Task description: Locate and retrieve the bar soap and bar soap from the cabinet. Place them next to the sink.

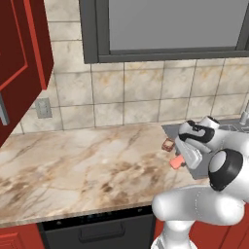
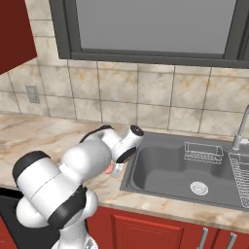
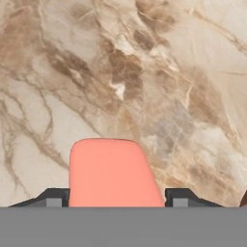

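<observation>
From the left the pink soap (image 1: 176, 162) sits in the hand (image 1: 181, 160) by the brown soap (image 1: 168, 144) on the counter (image 1: 73, 165), from the right it's beside the sink (image 2: 160, 170), and up close the fingertips (image 3: 54, 197) pinch it.

Salmon-pink bar soap (image 3: 112, 172) on marble counter (image 1: 73, 165) beside brown bar soap (image 1: 168, 144).

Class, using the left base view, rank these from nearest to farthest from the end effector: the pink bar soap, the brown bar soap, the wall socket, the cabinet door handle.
1. Pink bar soap, at the end effector, between its fingers.
2. Brown bar soap, just behind on the counter, by the sink edge.
3. Wall socket, far left on the tiles.
4. Cabinet door handle, at the left edge.
</observation>
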Tool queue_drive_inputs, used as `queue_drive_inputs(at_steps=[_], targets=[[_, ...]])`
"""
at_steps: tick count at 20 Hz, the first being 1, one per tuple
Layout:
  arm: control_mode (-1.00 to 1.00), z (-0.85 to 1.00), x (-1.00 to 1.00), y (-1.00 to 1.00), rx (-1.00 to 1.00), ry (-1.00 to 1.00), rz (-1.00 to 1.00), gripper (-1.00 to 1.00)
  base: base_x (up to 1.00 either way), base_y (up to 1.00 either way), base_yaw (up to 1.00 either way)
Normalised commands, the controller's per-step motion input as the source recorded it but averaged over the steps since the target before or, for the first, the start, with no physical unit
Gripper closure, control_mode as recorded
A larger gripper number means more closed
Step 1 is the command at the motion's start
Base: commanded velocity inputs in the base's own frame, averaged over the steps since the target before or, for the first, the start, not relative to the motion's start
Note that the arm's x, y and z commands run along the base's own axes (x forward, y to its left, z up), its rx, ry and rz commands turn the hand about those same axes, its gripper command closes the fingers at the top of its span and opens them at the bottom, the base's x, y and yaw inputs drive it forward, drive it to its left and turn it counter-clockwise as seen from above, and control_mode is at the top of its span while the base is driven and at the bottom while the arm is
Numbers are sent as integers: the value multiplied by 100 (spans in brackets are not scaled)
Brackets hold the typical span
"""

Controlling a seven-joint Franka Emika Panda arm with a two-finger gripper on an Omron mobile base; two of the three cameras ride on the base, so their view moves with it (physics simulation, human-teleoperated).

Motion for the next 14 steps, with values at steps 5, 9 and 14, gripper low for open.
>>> queue_drive_inputs(at_steps=[5, 9, 14], targets=[[-100, -33, 0, 0, 2, -8, 0, 100, 0, 0, 0], [-100, -24, 1, 0, 0, -9, 0, 100, 0, 0, 0], [-100, -20, 6, 3, 0, -9, 0, -100, 0, 0, 0]])
